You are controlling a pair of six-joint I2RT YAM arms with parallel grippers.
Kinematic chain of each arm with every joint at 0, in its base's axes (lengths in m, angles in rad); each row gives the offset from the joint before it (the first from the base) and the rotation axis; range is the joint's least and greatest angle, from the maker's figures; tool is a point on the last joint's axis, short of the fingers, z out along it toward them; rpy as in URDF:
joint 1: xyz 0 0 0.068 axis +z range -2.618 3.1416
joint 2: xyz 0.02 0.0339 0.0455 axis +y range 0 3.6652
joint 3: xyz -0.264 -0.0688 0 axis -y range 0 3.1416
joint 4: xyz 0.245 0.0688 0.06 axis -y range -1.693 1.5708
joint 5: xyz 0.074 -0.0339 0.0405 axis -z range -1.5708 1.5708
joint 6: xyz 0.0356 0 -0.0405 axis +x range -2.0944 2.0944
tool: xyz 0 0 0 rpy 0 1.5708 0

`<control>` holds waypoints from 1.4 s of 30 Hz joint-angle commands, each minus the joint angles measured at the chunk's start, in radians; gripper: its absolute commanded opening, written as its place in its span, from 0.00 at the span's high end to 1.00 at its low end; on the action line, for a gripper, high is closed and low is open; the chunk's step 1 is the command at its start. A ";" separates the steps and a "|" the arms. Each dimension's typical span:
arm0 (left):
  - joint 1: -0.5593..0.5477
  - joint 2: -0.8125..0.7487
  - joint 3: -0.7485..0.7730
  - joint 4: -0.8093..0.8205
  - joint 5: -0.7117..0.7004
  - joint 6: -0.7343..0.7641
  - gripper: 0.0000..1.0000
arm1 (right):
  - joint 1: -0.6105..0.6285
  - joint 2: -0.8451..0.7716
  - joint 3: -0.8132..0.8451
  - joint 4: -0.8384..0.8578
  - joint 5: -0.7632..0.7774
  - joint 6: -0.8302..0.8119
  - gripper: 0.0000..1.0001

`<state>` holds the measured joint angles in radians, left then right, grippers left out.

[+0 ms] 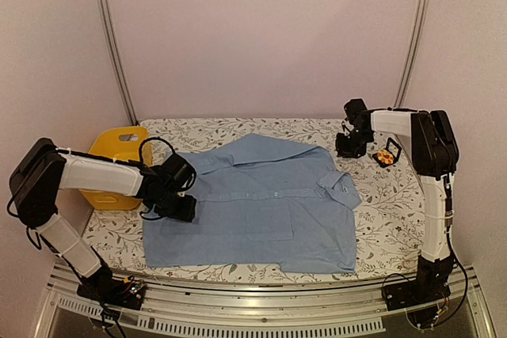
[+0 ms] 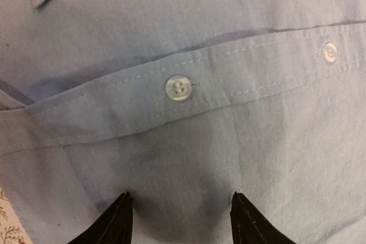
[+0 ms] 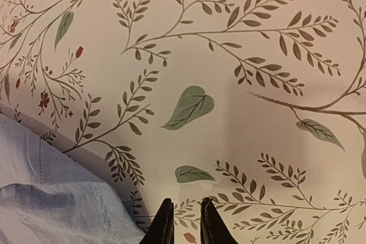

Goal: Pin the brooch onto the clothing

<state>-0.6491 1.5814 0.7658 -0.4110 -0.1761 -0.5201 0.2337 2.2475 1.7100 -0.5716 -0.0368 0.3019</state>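
A yellow basket point(image 1: 119, 165) sat at the table's far left. Beside it the left arm reached out low and level towards the right. The left gripper point(image 1: 181, 200) was pressed down on the hem end of the light blue shirt point(image 1: 261, 219), its fingers point(image 2: 121, 222) parted wide and gripping nothing. The shirt lay flat, its long axis across the table and its collar point(image 1: 341, 184) pointing right. Past the collar, the right arm stood tall and folded over at the top. The right gripper point(image 1: 351, 146) hung over the leaf-patterned tablecloth point(image 3: 229, 55), its fingers a sliver apart and empty. The brooch point(image 1: 386, 156) lay just right of it, in a small black frame point(image 1: 394, 146).
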 commanded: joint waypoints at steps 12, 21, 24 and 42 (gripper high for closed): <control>-0.010 0.006 0.226 0.167 0.017 0.307 0.41 | 0.175 -0.433 -0.466 0.017 -0.211 0.118 0.82; -0.020 0.055 0.299 0.256 0.098 0.335 0.41 | 0.189 -0.426 -0.619 0.030 -0.202 0.223 0.82; -0.027 0.033 0.278 0.260 0.093 0.335 0.41 | 0.188 -0.452 -0.540 -0.053 -0.134 0.206 0.80; -0.061 -0.198 0.205 0.252 0.034 0.309 0.06 | 0.073 -0.184 0.095 -0.447 0.756 -0.114 0.68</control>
<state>-0.7025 1.4467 1.0130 -0.1680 -0.0959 -0.1986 0.3447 1.9068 1.7267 -0.9565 0.5167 0.2901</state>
